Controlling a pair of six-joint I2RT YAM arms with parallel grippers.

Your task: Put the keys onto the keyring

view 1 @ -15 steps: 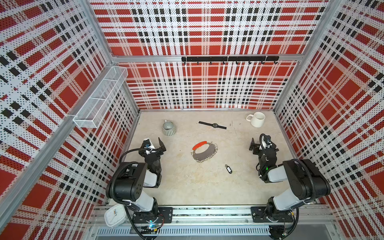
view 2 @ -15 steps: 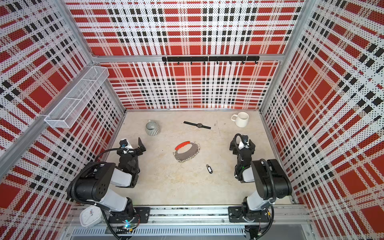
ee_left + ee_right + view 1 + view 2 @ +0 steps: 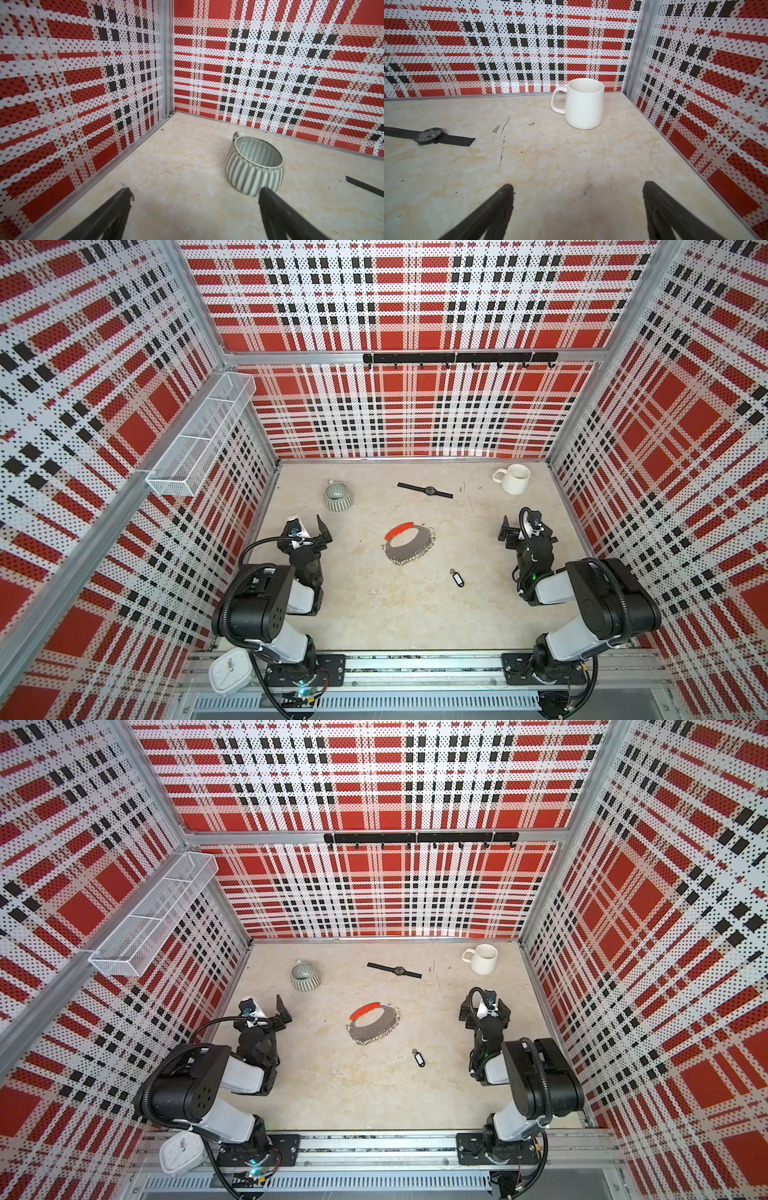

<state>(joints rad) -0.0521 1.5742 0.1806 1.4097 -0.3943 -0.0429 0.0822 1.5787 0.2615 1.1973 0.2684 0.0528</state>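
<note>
The keys (image 3: 457,577) (image 3: 419,1058), a small black tag with a white label and a silver ring, lie on the beige floor right of centre. Just behind them and to their left, the keyring (image 3: 409,545) (image 3: 372,1027) lies flat: a grey crescent plate with a red bar and several small silver rings. At the left of both top views my left gripper (image 3: 307,529) (image 3: 266,1006) (image 3: 194,193) stands open and empty. My right gripper (image 3: 523,531) (image 3: 484,1011) (image 3: 578,188) is open and empty at the right. Neither wrist view shows the keys or the keyring.
A striped grey cup (image 3: 338,497) (image 3: 254,164) stands just beyond the left gripper. A white mug (image 3: 514,479) (image 3: 584,104) sits in the back right corner. A black wristwatch (image 3: 426,490) (image 3: 428,136) lies at the back centre. A wire basket (image 3: 199,439) hangs on the left wall.
</note>
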